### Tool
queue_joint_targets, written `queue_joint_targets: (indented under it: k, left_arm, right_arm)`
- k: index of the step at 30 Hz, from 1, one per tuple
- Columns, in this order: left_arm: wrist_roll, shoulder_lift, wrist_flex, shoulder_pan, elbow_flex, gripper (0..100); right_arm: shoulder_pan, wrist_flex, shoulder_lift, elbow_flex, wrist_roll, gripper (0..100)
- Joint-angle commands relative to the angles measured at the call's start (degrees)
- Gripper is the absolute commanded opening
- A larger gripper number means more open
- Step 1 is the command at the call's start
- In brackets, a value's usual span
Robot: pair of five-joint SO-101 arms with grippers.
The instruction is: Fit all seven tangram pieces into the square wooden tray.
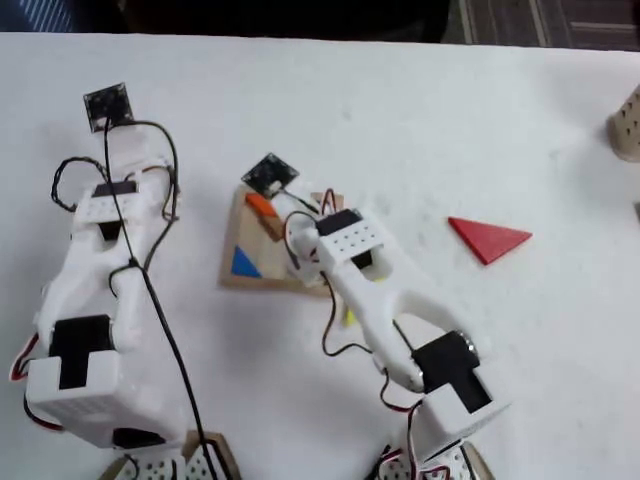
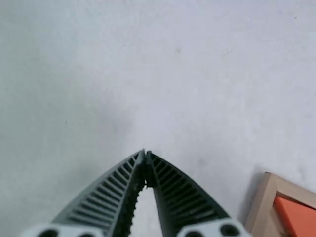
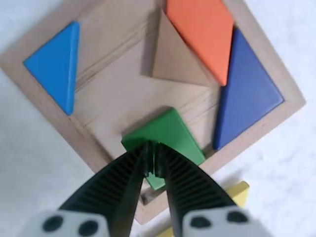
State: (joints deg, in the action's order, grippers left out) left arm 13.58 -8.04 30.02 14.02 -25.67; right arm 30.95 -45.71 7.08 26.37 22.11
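Observation:
The square wooden tray (image 3: pixel 39 44) (image 1: pixel 232 278) lies mid-table. In it are a light blue triangle (image 3: pixel 54 64) (image 1: pixel 243 262), an orange parallelogram (image 3: pixel 202 29) (image 1: pixel 262 205), a dark blue triangle (image 3: pixel 247 94) and a wood-coloured triangle (image 3: pixel 175 61). My right gripper (image 3: pixel 153 160) hangs over the tray's near rim, shut and empty, its tips at a green square (image 3: pixel 168 133) in the tray. A yellow piece (image 3: pixel 237 190) (image 1: pixel 349 316) lies just outside the tray, under the right arm. A red triangle (image 1: pixel 488 238) lies on the table to the right. My left gripper (image 2: pixel 145 157) is shut on nothing, beside the tray corner (image 2: pixel 266 197).
The white table (image 1: pixel 400 110) spreads open at the back and right. A perforated tan object (image 1: pixel 627 125) stands at the right edge. The left arm (image 1: pixel 100 260) and its cable take up the left side.

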Motion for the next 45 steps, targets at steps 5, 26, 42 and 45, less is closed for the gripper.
queue_joint_targets:
  k: [5,26,42,45]
  left_arm:
    - [0.09,0.4,-1.41,0.66,1.49,2]
    - [0.09,0.4,-1.41,0.66,1.58,2]
    - [0.09,0.4,-1.41,0.48,1.58,2]
    - [0.09,0.4,-1.41,0.48,1.58,2]
  right_arm:
    - [0.04,1.36,5.05,-5.89,0.18,1.8]
    - [2.07,5.49,5.93,-10.37,-9.23,1.8]
    - [-5.32,-1.71,-5.76,-1.14,-10.29,1.8]
    - [-5.76,-0.22,-5.76,-0.97,-10.29,1.8]
